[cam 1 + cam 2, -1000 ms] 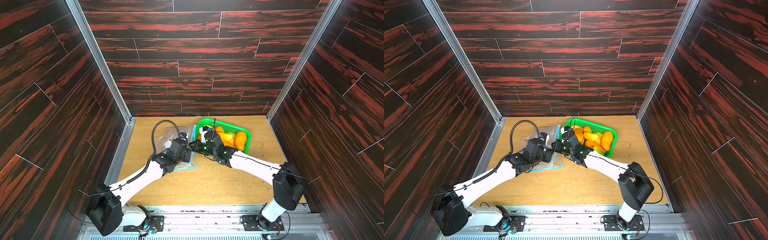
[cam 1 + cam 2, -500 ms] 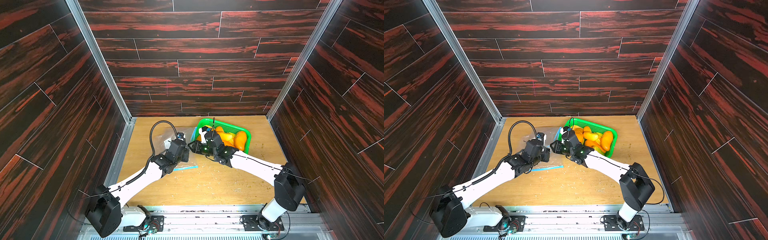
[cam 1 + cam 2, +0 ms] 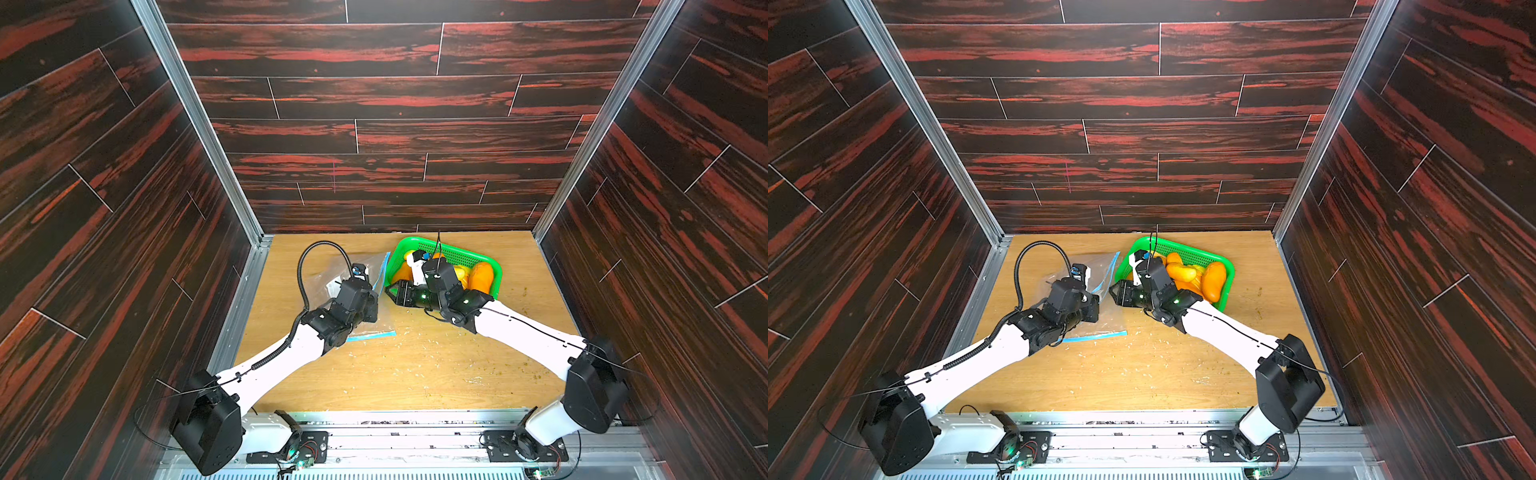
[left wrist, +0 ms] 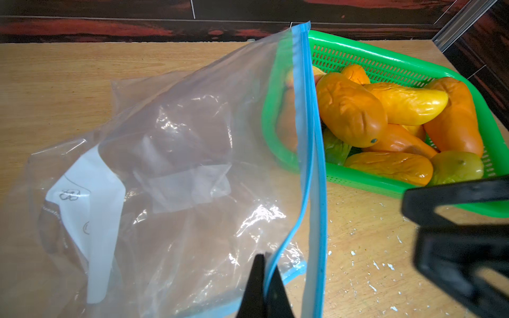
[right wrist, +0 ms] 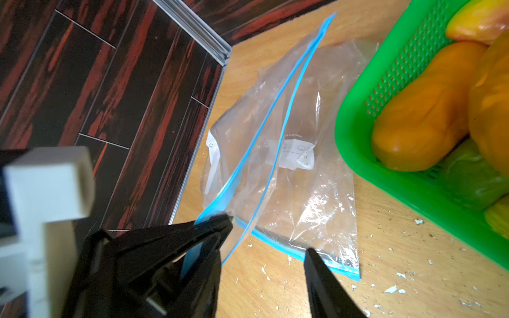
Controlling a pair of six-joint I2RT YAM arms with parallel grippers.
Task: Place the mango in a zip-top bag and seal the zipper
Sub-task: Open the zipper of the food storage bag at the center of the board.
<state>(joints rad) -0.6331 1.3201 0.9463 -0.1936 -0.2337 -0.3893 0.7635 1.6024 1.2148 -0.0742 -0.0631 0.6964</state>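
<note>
Mangoes (image 4: 351, 110) lay heaped in the green basket (image 4: 385, 59) beside the zip-top bag (image 4: 179, 165), whose blue zipper edge (image 4: 311, 137) the left gripper (image 4: 264, 271) pinched, while the right gripper (image 3: 1116, 294) held its jaws parted close by.

- Table (image 3: 415, 374): light wood-grain board forming the floor of the enclosure, seen in both top views.
- Back wall (image 3: 395, 104): dark planks streaked red, with staggered joints.
- Side walls, left (image 3: 83, 208) and right (image 3: 685, 166): same dark red-streaked cladding, with thin pale seams.
- Corner posts (image 3: 199, 124) (image 3: 598, 124): two silver metal profiles where the side walls meet the back wall.
- Basket (image 3: 494, 270): green plastic with perforated walls and a rounded rim. It stands on the table near the back wall, right of centre.
- White flecks (image 3: 415, 345): scattered on the board in front of the basket.
- Greenish-brown specks (image 3: 519, 291): on the board to the right of the basket.
- Front rail (image 3: 415, 424): grey metal, along the table's near edge.
</note>
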